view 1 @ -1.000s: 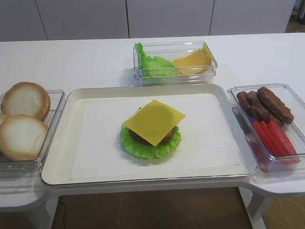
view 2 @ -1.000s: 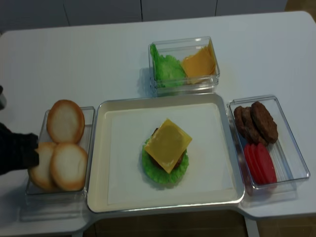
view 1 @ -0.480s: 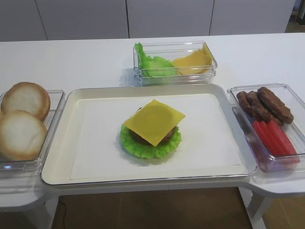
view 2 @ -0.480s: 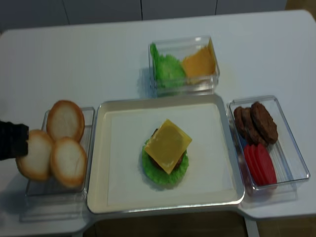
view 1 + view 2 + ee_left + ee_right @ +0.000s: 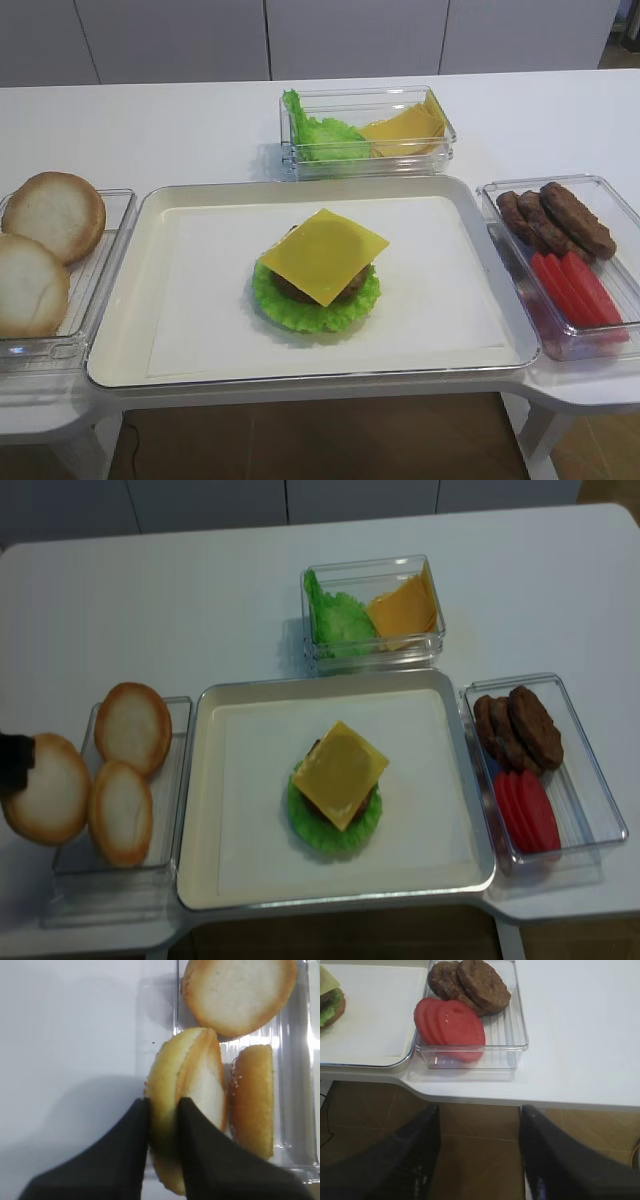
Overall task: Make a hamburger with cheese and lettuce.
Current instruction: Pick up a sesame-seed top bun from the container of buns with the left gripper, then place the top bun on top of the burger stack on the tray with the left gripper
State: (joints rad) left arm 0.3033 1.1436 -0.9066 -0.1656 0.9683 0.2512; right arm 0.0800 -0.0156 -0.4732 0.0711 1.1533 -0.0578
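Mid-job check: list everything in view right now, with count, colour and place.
tray: one, cream, centre
lettuce: one, green, on bottom bun half on tray
patty: one, brown, on lettuce
cheese: one, yellow, top of stack
bun halves: four, golden; two in left bin, one lifted, one under lettuce on tray
spare lettuce and cheese: far bin
patties and tomato slices: right bin
left hand: shut on a bun half
right hand: open, just past near table edge

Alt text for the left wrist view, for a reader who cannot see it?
The left end effector is shut on a bun half held on edge, over the left rim of a clear bin holding two more bun halves.
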